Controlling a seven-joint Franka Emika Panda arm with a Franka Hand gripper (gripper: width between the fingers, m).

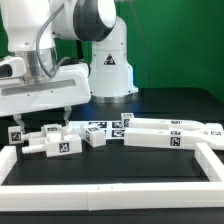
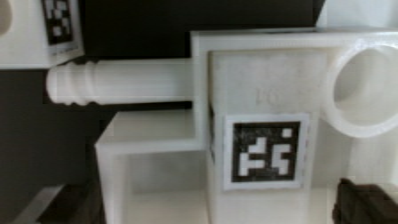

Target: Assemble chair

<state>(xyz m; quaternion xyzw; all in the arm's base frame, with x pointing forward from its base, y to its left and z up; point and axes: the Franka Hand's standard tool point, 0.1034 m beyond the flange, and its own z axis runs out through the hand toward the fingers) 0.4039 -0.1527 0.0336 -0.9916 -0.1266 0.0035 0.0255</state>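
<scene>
Hovering low, my gripper is spread and pinches nothing. The tagged chair block and its peg sit right beneath it. Small loose chair parts crowd just beside me. The border rail lies beyond a strip of bare table.

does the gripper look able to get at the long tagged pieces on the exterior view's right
Probably yes: the long pieces lie flat with nothing on top, and the gripper hangs above the small blocks at that view's left, so approach from above looks free.
</scene>
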